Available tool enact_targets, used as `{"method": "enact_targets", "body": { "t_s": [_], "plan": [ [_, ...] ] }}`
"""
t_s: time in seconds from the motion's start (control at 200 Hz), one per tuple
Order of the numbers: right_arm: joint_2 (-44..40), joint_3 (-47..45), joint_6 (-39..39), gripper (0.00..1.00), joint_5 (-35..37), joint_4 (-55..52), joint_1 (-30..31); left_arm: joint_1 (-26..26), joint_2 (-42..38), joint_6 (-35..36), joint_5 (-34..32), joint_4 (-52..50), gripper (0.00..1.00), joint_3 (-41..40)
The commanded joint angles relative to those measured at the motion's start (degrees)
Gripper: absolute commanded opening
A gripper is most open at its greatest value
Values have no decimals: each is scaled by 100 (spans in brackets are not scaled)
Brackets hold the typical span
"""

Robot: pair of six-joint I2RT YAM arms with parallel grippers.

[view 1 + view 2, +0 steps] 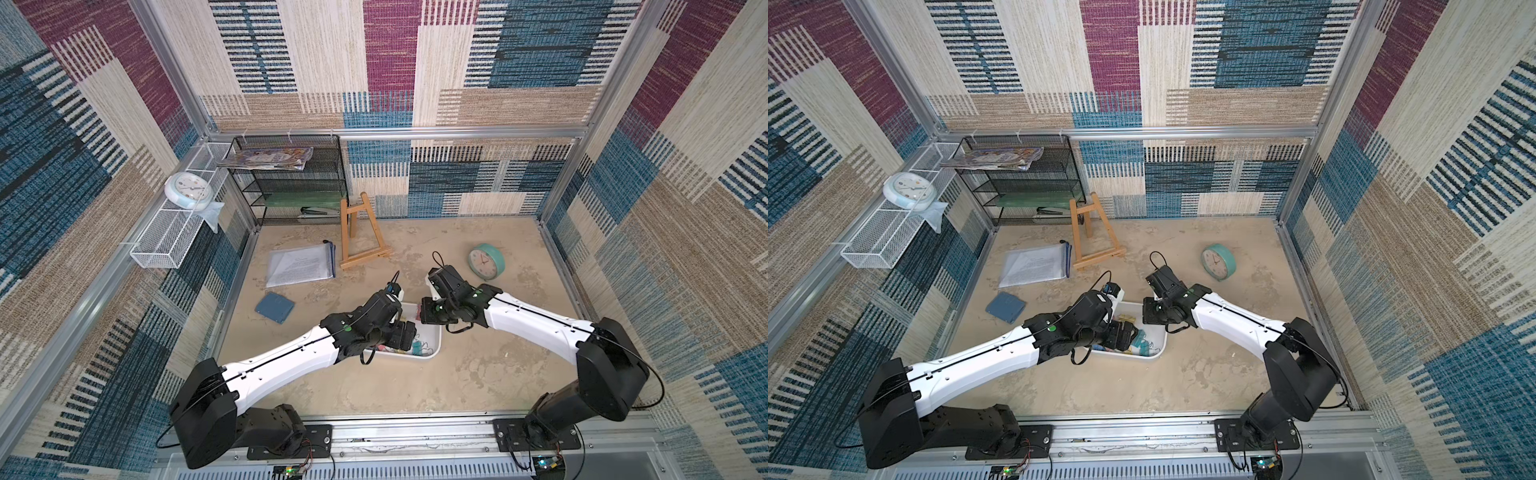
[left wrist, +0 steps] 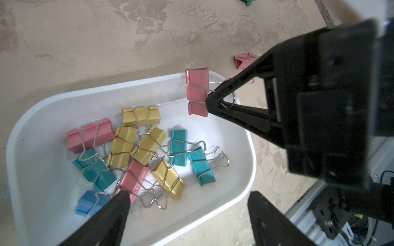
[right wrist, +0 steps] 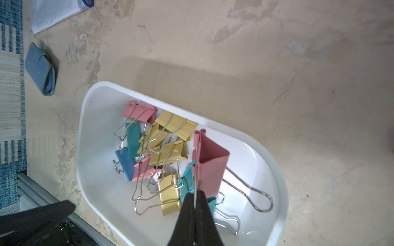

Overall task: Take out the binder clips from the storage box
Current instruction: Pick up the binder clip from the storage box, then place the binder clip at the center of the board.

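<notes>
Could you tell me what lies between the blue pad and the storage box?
Nothing: bare table between blue pad and storage box, per right wrist view.

Ten pastel metal binder clips (image 2: 149, 147) lie inside the shallow white plastic storage box (image 2: 42, 149): four yellow, three teal, two pink, one blue. One raised pink clip (image 2: 197, 91) hangs above the box and one stray pink clip (image 2: 244, 60) lies just outside it, making twelve. Farther from the box are two round clocks, a white clock (image 1: 188, 190) and a teal clock (image 1: 486, 260), one wooden easel (image 1: 361, 237) and one dark-blue square pad (image 1: 274, 308).
</notes>
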Motion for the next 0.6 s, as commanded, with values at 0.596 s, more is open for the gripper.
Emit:
{"method": "enact_targets", "body": {
  "t_s": [0.596],
  "plan": [
    [-3936, -3291, 2143, 0, -108, 208, -1939, -853, 1533, 26, 330, 191, 93, 1574]
  ]
}}
